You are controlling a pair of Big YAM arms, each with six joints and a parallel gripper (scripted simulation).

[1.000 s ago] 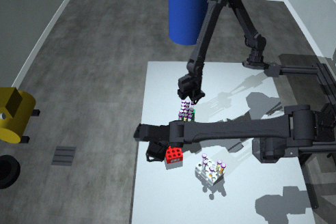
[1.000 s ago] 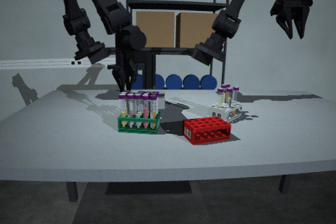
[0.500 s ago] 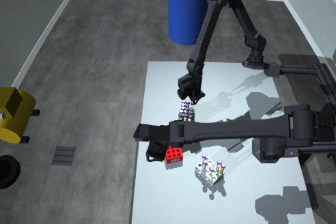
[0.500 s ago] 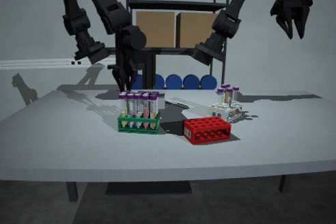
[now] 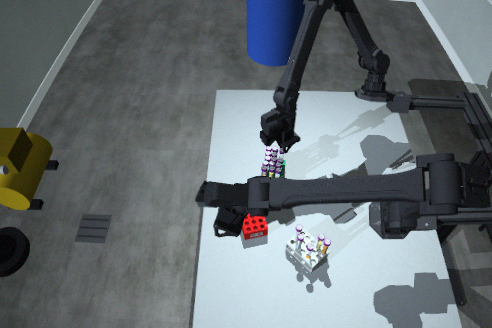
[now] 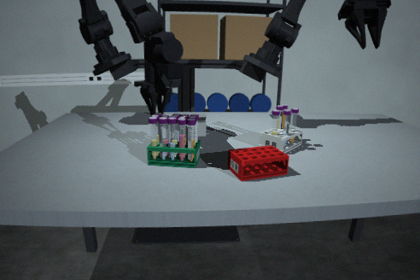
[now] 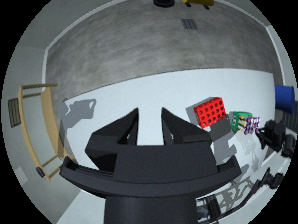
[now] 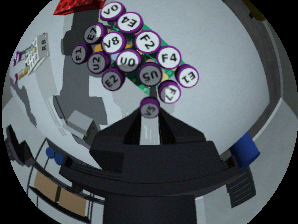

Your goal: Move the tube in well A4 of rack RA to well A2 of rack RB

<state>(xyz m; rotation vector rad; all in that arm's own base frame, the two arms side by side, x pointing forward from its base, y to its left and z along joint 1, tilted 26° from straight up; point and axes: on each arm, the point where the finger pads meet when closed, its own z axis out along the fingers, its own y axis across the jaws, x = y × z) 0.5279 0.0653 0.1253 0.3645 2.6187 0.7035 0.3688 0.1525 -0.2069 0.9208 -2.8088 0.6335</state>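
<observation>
The green rack RA (image 5: 284,169) (image 6: 172,163) holds several upright purple-capped tubes. My right gripper (image 5: 281,148) (image 6: 157,112) (image 8: 149,111) is shut on a tube whose cap (image 8: 150,107) reads V5, at RA's near end in the right wrist view. Whether this tube's bottom is still in a well is hidden. The white rack RB (image 5: 311,266) (image 6: 270,144) (image 8: 44,46) stands apart with several purple-capped tubes in it. My left gripper (image 6: 370,46) (image 7: 150,111) is partly open and empty, high above the table.
An empty red rack (image 5: 255,235) (image 6: 259,177) (image 7: 209,119) (image 8: 77,7) sits between RA and RB, nearer the table's far edge. A small grey-white box (image 6: 202,127) (image 8: 80,124) stands behind RA in the exterior view. The left arm crosses above the table in the top view.
</observation>
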